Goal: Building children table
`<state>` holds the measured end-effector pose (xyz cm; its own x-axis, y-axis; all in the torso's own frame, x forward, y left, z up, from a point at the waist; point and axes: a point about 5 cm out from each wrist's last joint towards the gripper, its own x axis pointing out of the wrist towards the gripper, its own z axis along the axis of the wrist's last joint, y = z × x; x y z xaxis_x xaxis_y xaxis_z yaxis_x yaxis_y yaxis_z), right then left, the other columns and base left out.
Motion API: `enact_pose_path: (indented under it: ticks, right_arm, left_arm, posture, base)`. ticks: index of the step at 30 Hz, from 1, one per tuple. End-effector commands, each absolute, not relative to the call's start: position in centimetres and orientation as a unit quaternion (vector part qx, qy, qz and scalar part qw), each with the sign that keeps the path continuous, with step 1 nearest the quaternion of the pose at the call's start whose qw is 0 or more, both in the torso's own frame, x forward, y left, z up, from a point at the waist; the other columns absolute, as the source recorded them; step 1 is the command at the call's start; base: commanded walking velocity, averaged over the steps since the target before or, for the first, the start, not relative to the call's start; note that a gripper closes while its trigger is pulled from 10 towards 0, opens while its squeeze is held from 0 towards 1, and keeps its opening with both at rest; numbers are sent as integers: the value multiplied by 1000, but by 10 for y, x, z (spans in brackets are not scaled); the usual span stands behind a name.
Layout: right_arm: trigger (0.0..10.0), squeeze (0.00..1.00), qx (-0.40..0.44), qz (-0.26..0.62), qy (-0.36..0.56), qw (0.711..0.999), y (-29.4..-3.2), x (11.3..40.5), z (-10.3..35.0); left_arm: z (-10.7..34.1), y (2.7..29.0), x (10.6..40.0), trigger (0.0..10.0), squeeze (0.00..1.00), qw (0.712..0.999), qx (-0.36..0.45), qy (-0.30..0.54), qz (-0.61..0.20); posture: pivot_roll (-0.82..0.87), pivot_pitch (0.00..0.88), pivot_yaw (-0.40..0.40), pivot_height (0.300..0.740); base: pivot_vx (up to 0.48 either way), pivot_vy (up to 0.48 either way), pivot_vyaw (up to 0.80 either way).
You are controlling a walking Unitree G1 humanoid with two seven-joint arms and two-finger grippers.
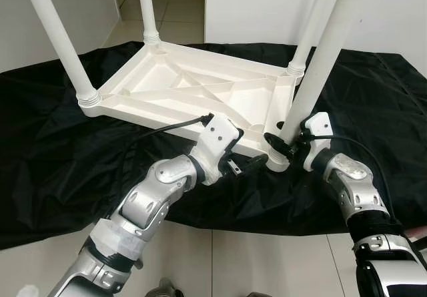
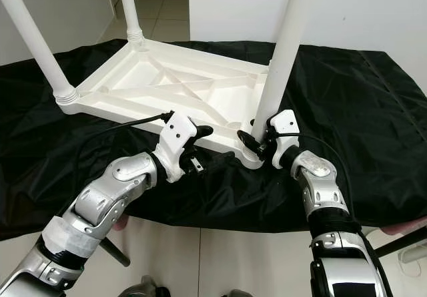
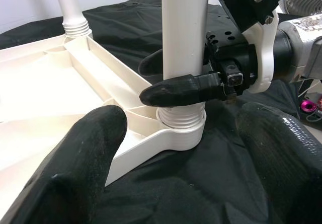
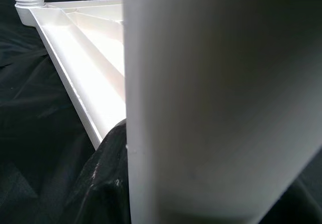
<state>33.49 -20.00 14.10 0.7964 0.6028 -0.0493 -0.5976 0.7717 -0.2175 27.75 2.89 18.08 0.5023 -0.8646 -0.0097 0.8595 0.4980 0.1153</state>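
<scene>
Your right tool (image 3: 173, 80) pinches the near-right leg (image 1: 319, 63) of the upturned table (image 1: 200, 90). Your left tool (image 1: 250, 167) is spread just beside that corner.

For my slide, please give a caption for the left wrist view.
Right gripper clamps white table leg above its threaded corner socket.

I see a white plastic table top (image 1: 193, 90) lying upside down mid-frame, white legs (image 1: 57, 33) pointing up from its corners.
</scene>
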Motion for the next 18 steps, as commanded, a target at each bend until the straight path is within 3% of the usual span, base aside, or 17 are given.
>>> enact_pose_path:
  ticks: [1, 11, 18]
  right_arm:
    - [10000, 0, -117, 316, 28, 941, -198, 330, 124]
    - [10000, 0, -99, 261, 36, 960, -188, 332, 118]
    - [10000, 0, -30, 140, 30, 989, -173, 332, 121]
  left_arm:
    - [182, 29, 276, 10000, 0, 854, 59, -24, -517]
    - [182, 30, 275, 10000, 0, 852, 61, -23, -520]
    - [182, 31, 275, 10000, 0, 851, 62, -21, -521]
  posture:
    - [-2, 0, 11, 740]
    - [-5, 0, 22, 740]
    - [-7, 0, 23, 740]
  base:
    - [0, 0, 0]
    - [0, 0, 0]
    - [0, 0, 0]
